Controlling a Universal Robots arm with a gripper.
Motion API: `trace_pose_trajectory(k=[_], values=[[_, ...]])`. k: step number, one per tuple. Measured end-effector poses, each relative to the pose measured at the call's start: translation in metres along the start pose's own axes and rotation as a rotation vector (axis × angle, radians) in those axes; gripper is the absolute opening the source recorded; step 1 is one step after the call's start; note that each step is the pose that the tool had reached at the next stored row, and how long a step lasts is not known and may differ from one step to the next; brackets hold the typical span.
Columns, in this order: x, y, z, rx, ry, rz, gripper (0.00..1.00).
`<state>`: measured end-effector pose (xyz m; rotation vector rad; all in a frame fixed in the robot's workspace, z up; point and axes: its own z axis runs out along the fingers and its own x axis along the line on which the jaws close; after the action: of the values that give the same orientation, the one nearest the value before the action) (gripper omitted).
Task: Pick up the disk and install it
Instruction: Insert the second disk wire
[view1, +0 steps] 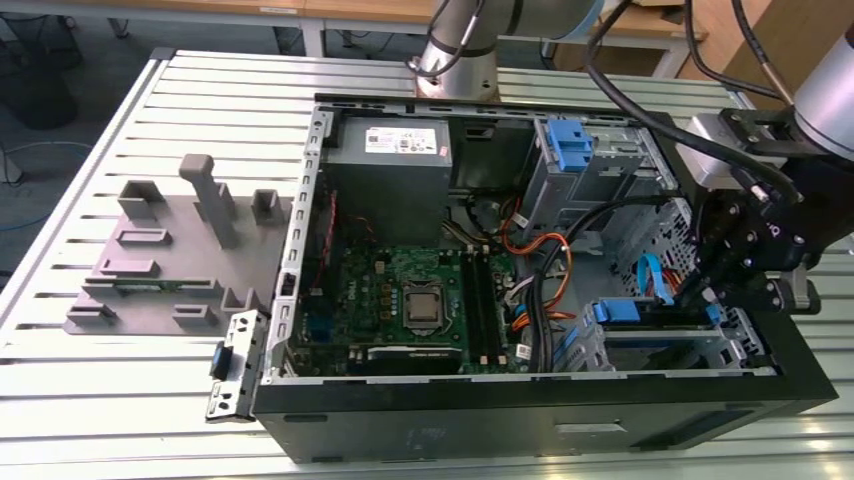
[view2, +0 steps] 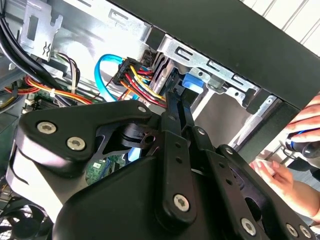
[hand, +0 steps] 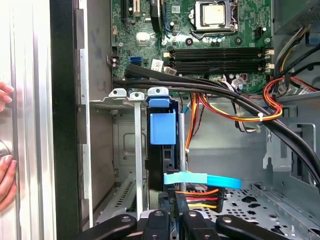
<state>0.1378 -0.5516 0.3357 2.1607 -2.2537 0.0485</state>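
Observation:
The disk sits edge-on in the lower metal drive bay of the open computer case, at the exterior view's right, with its blue carrier bracket showing. Both wrist views show that blue bracket slotted between the bay's rails. My gripper hangs over the bay from the right. Its black fingers lie close together, shut, with their tips at the disk's near end. A power plug with red, yellow and orange wires and a flat blue cable lie right beside the tips.
A grey power supply and a blue latch sit at the case's far end, with the motherboard in the middle. Thick black cables cross above the bay. A grey fixture tray lies outside. A person's hand rests by the case wall.

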Motion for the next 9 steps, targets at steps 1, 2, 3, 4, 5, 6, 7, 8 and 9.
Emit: trace_pose_trajectory(k=[1,2,3,4,5,6,7,8,9], values=[[0.0000,0.0000,0.0006,0.0000,-0.0003,0.000,0.16],[0.0000,0.0000,0.0013,0.0000,-0.0002,0.000,0.16],[-0.0001,0.0000,0.0020,0.0001,0.0002,0.000,0.16],[-0.0001,0.0000,0.0027,0.0001,0.0009,0.000,0.16],[-0.0001,0.0000,0.0031,0.0001,0.0011,0.000,0.16],[-0.0001,0.0000,0.0033,0.0001,0.0010,0.000,0.16],[-0.0001,0.0000,0.0035,0.0000,0.0007,0.000,0.16],[-0.0001,0.0000,0.0039,0.0000,0.0002,0.000,0.16],[-0.0001,0.0000,0.0039,0.0000,0.0000,0.000,0.16]])
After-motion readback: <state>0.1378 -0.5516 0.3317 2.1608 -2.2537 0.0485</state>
